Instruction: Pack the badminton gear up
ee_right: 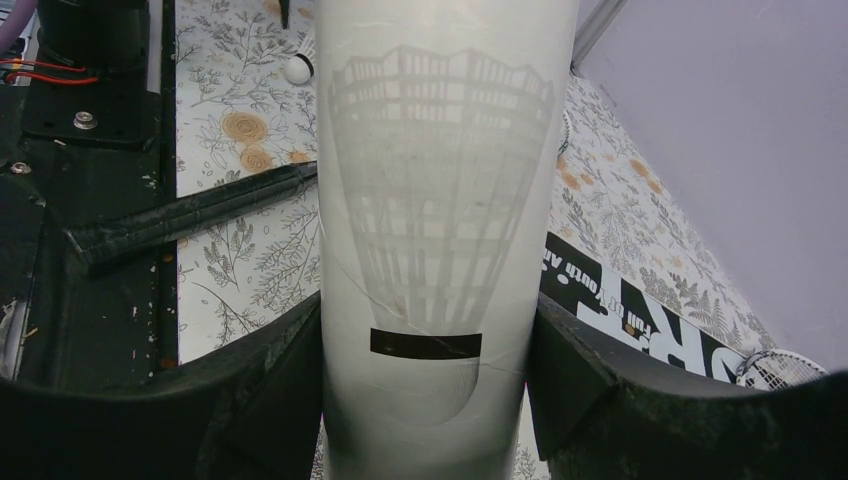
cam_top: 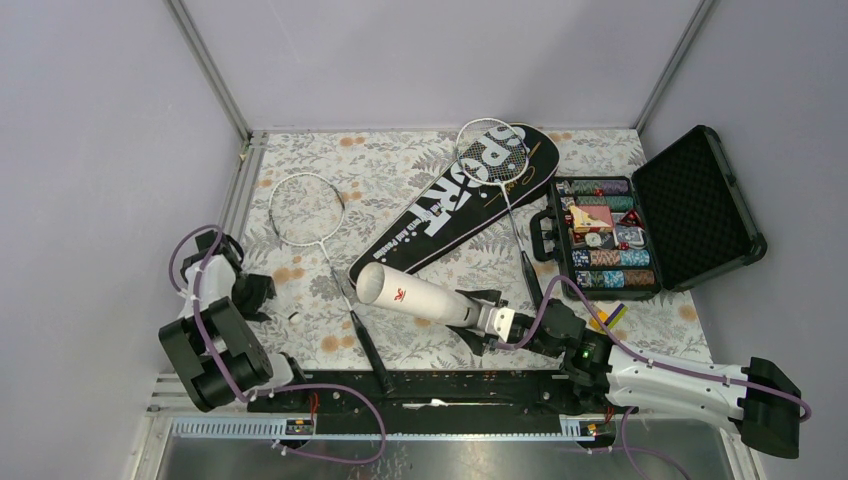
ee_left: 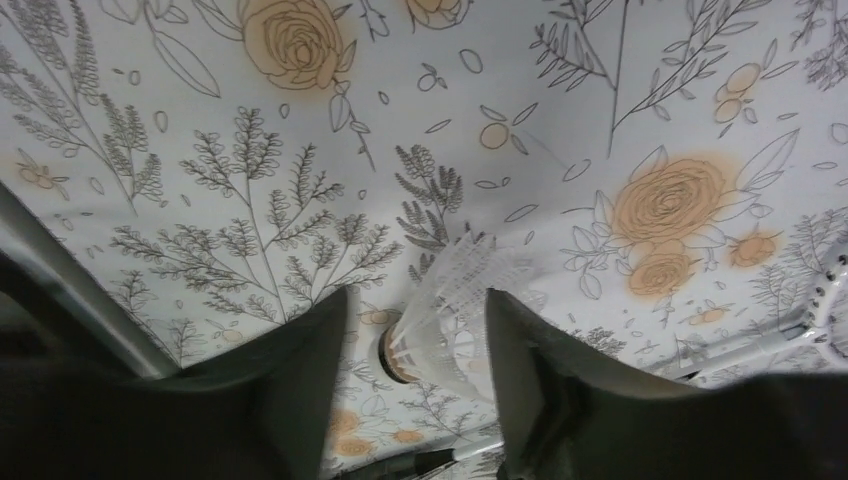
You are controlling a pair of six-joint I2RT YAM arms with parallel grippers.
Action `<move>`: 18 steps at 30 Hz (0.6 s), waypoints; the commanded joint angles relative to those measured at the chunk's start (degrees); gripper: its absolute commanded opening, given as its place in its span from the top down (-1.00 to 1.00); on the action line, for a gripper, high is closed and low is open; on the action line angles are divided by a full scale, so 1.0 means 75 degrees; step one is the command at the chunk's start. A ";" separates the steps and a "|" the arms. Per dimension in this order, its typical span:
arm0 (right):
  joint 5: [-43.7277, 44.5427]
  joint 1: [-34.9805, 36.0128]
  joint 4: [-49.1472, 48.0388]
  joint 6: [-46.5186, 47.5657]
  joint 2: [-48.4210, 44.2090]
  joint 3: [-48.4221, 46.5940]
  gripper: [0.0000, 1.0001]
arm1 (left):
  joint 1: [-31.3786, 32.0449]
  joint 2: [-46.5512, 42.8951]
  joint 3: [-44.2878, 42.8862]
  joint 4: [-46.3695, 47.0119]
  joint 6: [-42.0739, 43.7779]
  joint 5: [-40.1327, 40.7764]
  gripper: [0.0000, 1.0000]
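Observation:
The white shuttlecock (ee_left: 450, 320) lies on its side on the floral cloth between the fingers of my open left gripper (ee_left: 415, 300), which does not grip it. In the top view that gripper (cam_top: 265, 297) is at the left, next to the shuttlecock (cam_top: 294, 316). My right gripper (cam_top: 482, 322) is shut on the white cardboard tube (cam_top: 415, 295), held tilted with its open end to the left; the tube (ee_right: 445, 200) fills the right wrist view. One racket (cam_top: 305, 208) lies left of centre. The other racket (cam_top: 492, 152) rests on the black SPORT bag (cam_top: 450, 210).
An open black hard case with poker chips (cam_top: 605, 235) stands at the right. The left racket's black handle (cam_top: 368, 350) reaches the near rail, between the two arms. Grey walls and a metal frame close the cell.

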State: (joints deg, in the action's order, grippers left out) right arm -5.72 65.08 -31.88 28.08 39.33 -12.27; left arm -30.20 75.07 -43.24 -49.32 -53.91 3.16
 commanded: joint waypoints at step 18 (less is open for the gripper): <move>-0.0102 -0.0005 -0.0326 -0.0746 -0.0120 -0.0357 0.19 | -0.0084 -0.2800 -0.1717 0.0042 0.0577 -0.3287 1.00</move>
State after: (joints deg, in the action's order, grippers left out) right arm -6.74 65.08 -30.00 24.73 38.06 -13.32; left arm -30.50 58.04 -52.64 -52.75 -52.71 -11.00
